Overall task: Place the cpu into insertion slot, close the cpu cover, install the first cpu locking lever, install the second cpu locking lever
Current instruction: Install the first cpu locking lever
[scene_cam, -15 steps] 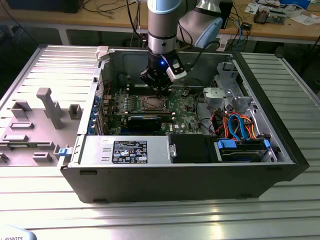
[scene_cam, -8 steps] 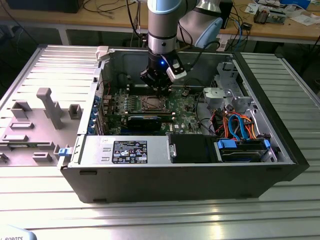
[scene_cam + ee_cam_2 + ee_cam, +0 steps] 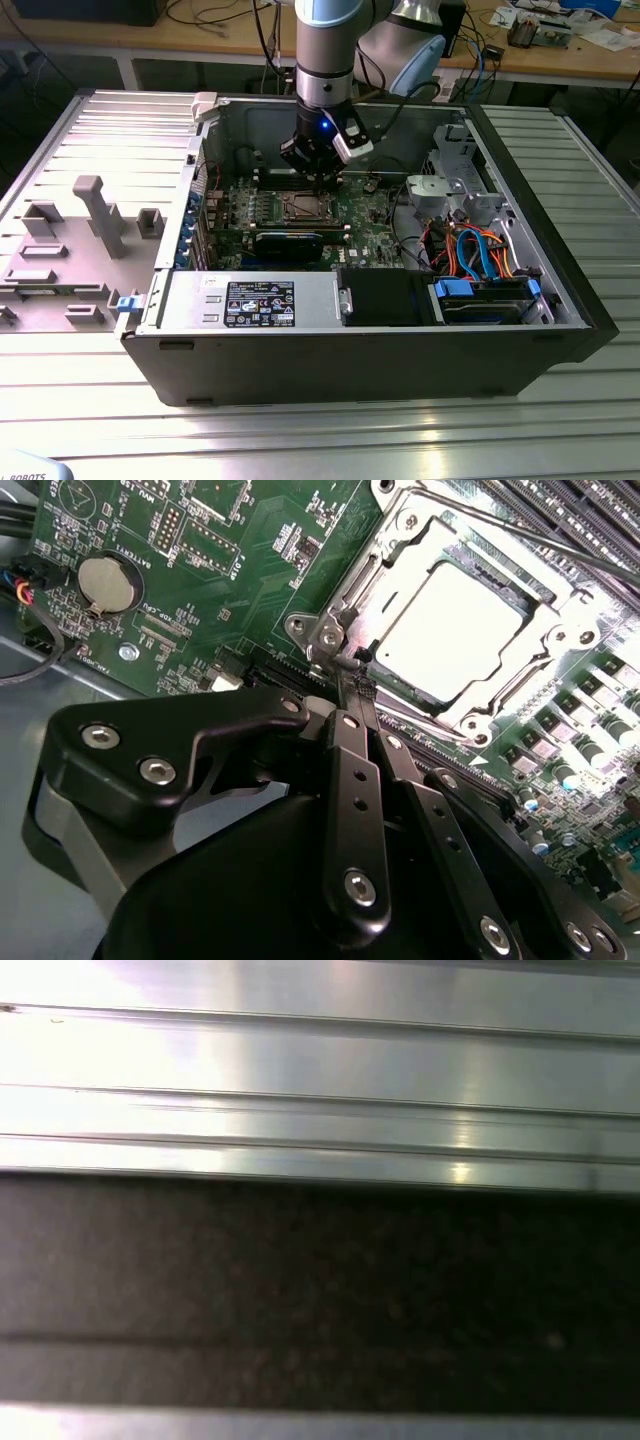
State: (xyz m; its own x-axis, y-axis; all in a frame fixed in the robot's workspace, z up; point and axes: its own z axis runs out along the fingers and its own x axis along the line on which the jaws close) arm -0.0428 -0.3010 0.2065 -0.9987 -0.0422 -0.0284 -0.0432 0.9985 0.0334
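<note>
Cpu (image 3: pixel 447 628), a flat square chip with a dull silver-grey top, is seen seated in the insertion slot (image 3: pixel 462 735), whose silvery rim is set into the green motherboard (image 3: pixel 150 540). The cpu cover (image 3: pixel 565 640), a thin bright metal frame with a square cutout, is judged to be lying closed over the chip, so the first two steps appear done. A thin locking lever (image 3: pixel 520 535) of round wire is seen running along one side of the slot; whether it is latched cannot be told, and the second lever is not made out. The gripper (image 3: pixel 358 685), of matte black metal with bolted links, is shown with its fingers drawn together into a narrow point touching or just beside the corner of the slot frame; whether anything is pinched there cannot be told. In the exterior view the gripper (image 3: pixel 318 172) is held just above the slot (image 3: pixel 303 206), near the middle of the open computer case (image 3: pixel 560 290), which rests on a ribbed aluminium table (image 3: pixel 350 440). A round coin battery (image 3: pixel 108 584) is seen well apart from the slot.
</note>
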